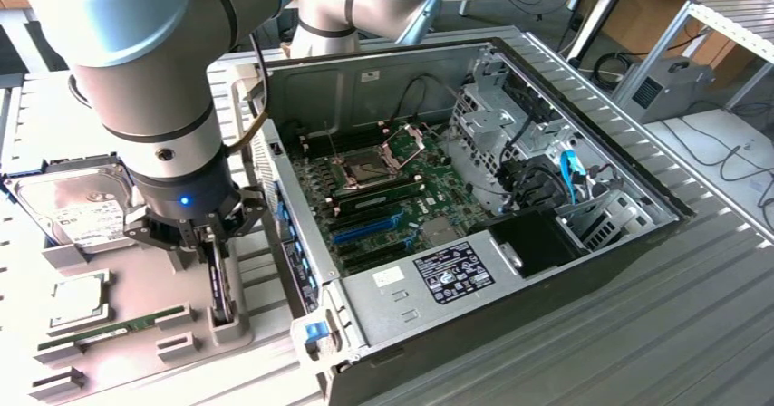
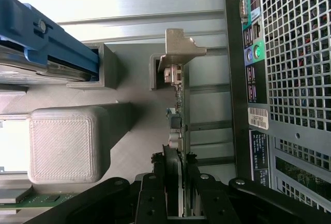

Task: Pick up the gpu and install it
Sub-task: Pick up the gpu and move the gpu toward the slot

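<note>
The gpu (image 1: 221, 284) stands on edge in a grey holder (image 1: 230, 329) at the exterior view's left, beside the open computer case (image 1: 484, 198). In the wrist view the gpu (image 2: 178, 110) is edge-on, its green board running from the silver end bracket (image 2: 181, 48) down to the black fan between the fingers. My gripper (image 1: 212, 243) comes straight down over it. The black fingers (image 2: 158, 175) of the gripper (image 2: 175, 164) press on both faces of the card, shut on it. The card still sits low in the holder.
A hard drive (image 1: 79, 211), a CPU (image 1: 79, 299) and a memory stick (image 1: 115, 326) lie in the grey tray to the exterior view's left. The case's rear panel (image 2: 295, 79) is close beside the card. Blue slots (image 1: 362, 229) show on the motherboard.
</note>
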`<state>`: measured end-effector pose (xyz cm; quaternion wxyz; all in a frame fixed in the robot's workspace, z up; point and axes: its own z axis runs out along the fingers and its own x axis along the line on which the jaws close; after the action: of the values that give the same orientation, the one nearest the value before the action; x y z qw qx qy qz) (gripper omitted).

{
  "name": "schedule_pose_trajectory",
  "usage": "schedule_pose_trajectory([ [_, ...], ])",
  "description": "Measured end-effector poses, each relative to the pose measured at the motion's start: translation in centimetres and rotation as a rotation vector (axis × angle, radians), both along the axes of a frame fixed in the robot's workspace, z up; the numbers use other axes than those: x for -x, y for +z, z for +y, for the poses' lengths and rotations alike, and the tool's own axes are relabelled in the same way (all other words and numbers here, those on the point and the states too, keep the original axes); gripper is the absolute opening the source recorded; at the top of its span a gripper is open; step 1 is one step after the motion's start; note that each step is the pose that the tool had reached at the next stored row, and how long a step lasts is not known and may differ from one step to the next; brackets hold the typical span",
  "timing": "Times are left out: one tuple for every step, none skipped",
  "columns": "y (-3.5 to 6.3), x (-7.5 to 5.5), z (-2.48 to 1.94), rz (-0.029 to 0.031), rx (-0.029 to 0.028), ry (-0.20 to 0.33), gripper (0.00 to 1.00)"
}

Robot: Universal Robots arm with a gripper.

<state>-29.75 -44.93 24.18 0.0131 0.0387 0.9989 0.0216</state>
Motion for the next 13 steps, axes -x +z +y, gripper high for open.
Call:
schedule_pose_trajectory([
  [0.01,0.00,0.00,0.0000,0.0001,0.000,0.27],
  [0.03,0.00,0.00,0.0000,0.0000,0.000,0.27],
  [0.05,0.00,0.00,0.0000,0.0001,0.000,0.27],
  [0.06,0.00,0.00,0.0000,0.0000,0.000,0.27],
  [0.10,0.00,0.00,0.0002,0.0002,0.000,0.27],
  [0.13,0.00,0.00,0.0002,0.0002,0.000,0.27],
  [0.17,0.00,0.00,0.0002,0.0002,0.000,0.27],
  [0.20,0.01,0.00,0.0001,0.0001,0.000,0.27],
  [0.25,0.00,0.00,0.0000,0.0000,0.000,0.27],
  [0.28,0.00,0.00,0.0000,0.0000,0.000,0.27],
  [0.30,0.00,0.00,0.0001,0.0001,0.000,0.27],
  [0.34,0.00,0.00,0.0001,0.0001,0.000,0.27],
  [0.37,0.00,0.00,0.0001,0.0000,0.000,0.27],
])
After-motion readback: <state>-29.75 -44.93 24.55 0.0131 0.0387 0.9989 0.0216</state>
